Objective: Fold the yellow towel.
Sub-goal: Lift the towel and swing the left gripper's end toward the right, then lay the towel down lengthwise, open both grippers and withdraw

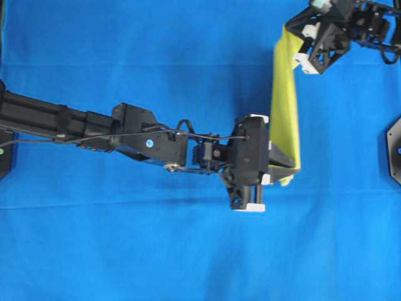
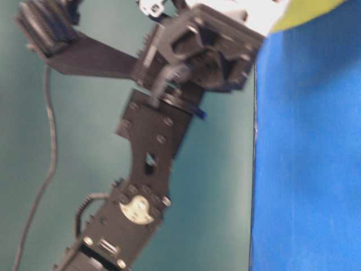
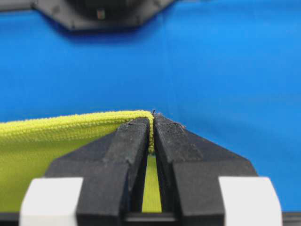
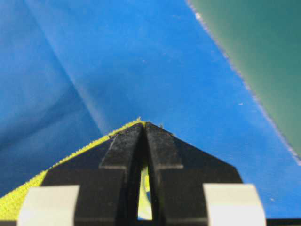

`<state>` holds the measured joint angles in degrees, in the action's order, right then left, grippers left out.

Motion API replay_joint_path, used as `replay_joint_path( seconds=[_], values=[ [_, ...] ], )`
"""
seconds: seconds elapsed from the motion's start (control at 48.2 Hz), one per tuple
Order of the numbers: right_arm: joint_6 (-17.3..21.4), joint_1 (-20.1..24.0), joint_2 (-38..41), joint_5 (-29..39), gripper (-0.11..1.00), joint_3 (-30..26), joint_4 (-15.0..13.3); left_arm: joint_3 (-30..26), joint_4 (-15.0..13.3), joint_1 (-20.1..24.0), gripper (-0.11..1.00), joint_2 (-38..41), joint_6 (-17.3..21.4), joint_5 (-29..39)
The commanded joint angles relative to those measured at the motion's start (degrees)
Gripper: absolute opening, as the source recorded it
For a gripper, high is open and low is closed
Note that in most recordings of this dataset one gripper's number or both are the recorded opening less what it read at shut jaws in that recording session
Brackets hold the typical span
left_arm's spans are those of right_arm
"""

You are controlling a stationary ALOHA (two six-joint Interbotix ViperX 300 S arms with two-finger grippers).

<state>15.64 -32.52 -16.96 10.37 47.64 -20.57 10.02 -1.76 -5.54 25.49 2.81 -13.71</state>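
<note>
Yellow microfibre towel (image 1: 285, 103) hangs stretched above the blue-covered desk (image 1: 125, 238), one corner pinched in each closed tool, left (image 3: 152, 136) and right (image 4: 143, 141); carry both across level, keeping the edge taut.

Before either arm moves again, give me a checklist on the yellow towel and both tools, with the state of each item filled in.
1. Left tool shut on the yellow towel: ok, the hem is pinched between its tips in the left wrist view.
2. Right tool shut on the towel: ok, a yellow corner sits between its tips.
3. Towel lifted off the blue cloth: ok, it hangs as a narrow band between the two tools.
4. Band taut, without sag: cannot tell from overhead.
5. Lower edge of the towel free of the cloth: cannot tell, hidden below the band.
6. Towel folded: not ok, no fold laid yet.
</note>
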Motion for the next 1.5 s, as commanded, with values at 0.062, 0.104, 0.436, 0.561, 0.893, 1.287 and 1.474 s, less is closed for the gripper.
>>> replay_joint_path(
  seconds=[0.062,0.104,0.436,0.561,0.893,1.287,1.474],
  values=[
    [0.4,-0.7,6.3,-5.5,0.02,-4.2,-0.1,6.2,0.1,-4.0,0.03,-4.2,-2.5,-2.5],
    [0.4,-0.2,8.4,-6.8,0.02,-5.4,-0.1,9.4,0.1,-4.0,0.04,-5.4,-4.1,-3.7],
    [0.4,4.4,20.8,-9.1,0.02,-16.4,-0.1,26.4,0.1,-4.2,0.04,-11.4,-13.4,-12.2],
    [0.4,5.0,21.9,-9.1,0.02,-17.6,-0.1,27.5,0.1,-4.3,0.04,-11.7,-13.5,-12.7],
    [0.4,5.4,22.1,-9.1,0.02,-16.9,-0.1,27.4,0.1,-3.6,0.04,-11.7,-13.4,-11.0],
    [0.0,5.8,23.6,-8.6,0.13,-16.3,-0.2,27.2,0.1,-2.9,0.60,-11.7,-13.1,-10.8],
    [-0.4,6.0,23.6,-7.9,0.64,-16.0,-0.4,26.8,0.1,-2.1,0.72,-12.0,-13.0,-10.5]
  ],
)
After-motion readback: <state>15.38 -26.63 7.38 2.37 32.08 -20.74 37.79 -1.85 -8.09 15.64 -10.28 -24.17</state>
